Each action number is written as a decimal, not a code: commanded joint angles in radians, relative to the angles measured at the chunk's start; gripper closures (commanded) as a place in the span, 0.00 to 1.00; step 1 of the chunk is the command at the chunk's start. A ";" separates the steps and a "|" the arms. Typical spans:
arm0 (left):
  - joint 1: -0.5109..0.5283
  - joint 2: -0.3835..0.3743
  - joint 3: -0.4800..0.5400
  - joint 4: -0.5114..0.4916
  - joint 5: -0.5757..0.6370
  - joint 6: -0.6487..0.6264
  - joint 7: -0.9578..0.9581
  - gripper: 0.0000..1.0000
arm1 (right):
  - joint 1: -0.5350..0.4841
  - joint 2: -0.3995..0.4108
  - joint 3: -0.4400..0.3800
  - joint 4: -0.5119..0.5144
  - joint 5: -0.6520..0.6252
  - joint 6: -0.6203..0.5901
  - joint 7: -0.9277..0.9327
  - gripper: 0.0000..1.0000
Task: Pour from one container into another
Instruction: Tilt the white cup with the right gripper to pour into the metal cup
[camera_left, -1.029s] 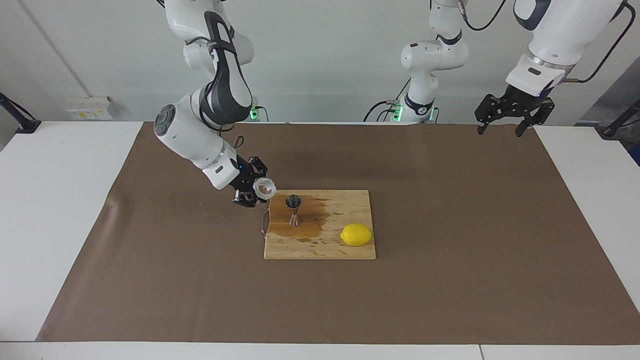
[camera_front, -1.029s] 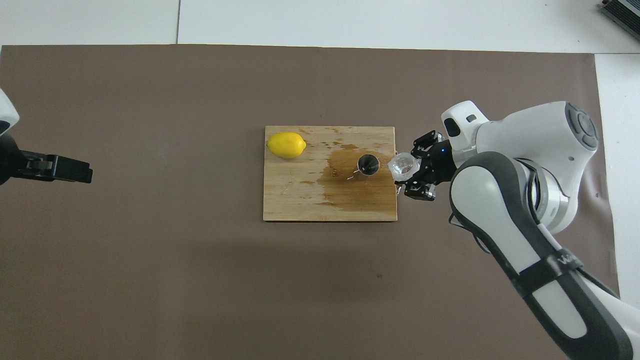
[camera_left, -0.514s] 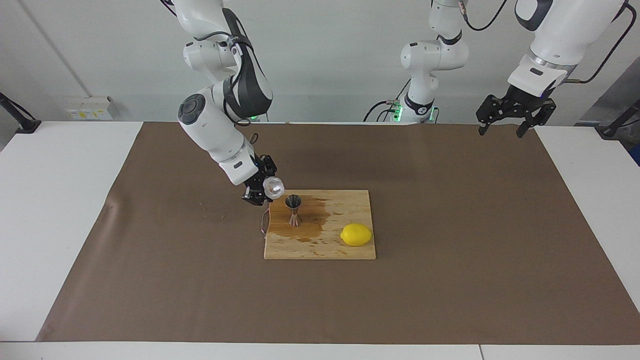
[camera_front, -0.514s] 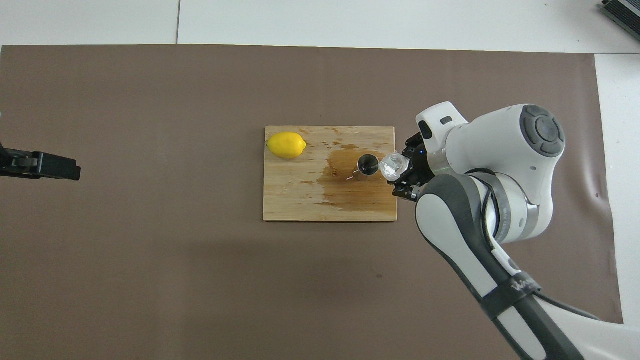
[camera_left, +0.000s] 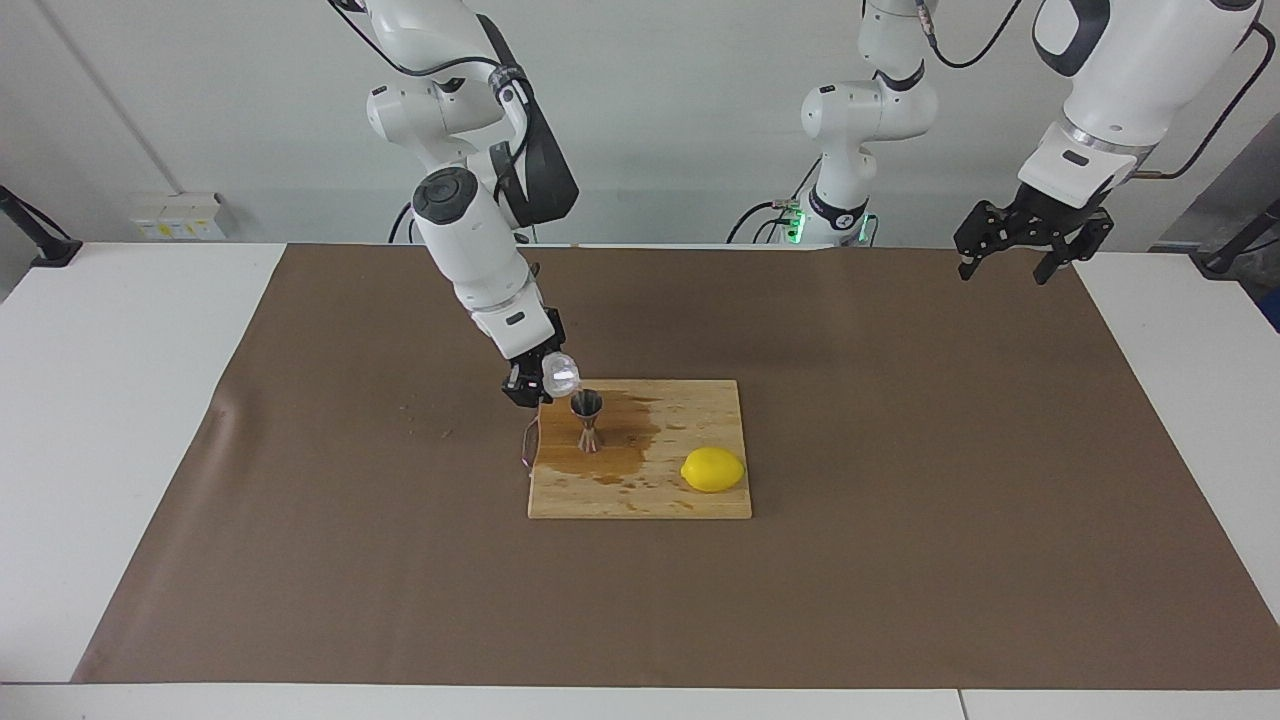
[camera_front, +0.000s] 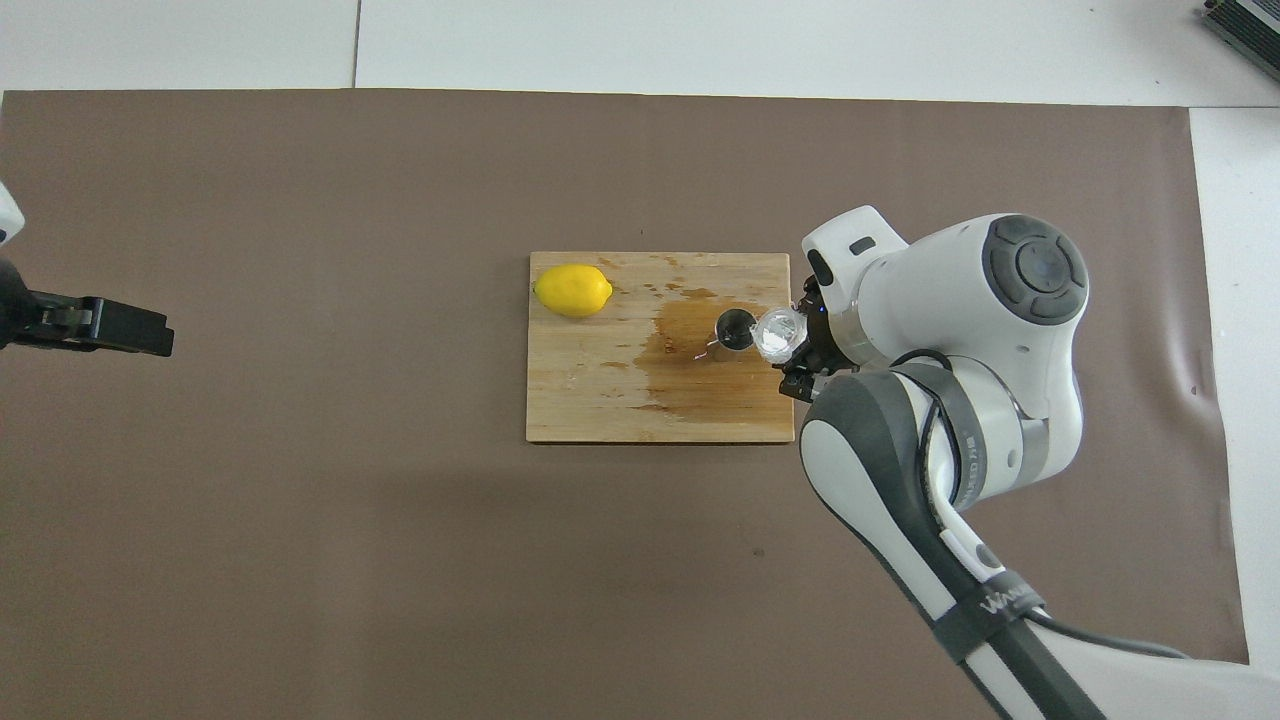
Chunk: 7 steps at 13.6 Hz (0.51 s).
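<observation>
While tipped over the steel jigger (camera_left: 587, 420), clear jar (camera_left: 561, 375) sits clamped in right gripper (camera_left: 534, 384); left gripper (camera_left: 1030, 240) spread.

Count on the surface (camera_left: 900, 450): one wooden cutting board (camera_left: 700, 500), one lemon (camera_left: 713, 469) and one steel jigger (camera_left: 587, 420). One brown mat (camera_left: 350, 550) covers the surface. Two arms are present, each with one claw: the right claw (camera_left: 530, 385) and the left claw (camera_left: 1030, 245).
</observation>
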 joint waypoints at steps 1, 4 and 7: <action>0.009 0.001 -0.005 0.009 -0.006 -0.013 0.009 0.00 | 0.001 0.004 0.001 0.022 -0.038 -0.028 0.036 0.71; 0.009 -0.005 -0.003 0.012 -0.005 -0.025 0.010 0.00 | 0.002 0.004 0.001 0.025 -0.043 -0.040 0.036 0.71; 0.007 -0.031 -0.006 0.004 -0.006 -0.036 0.009 0.00 | 0.001 0.004 0.001 0.034 -0.043 -0.043 0.043 0.71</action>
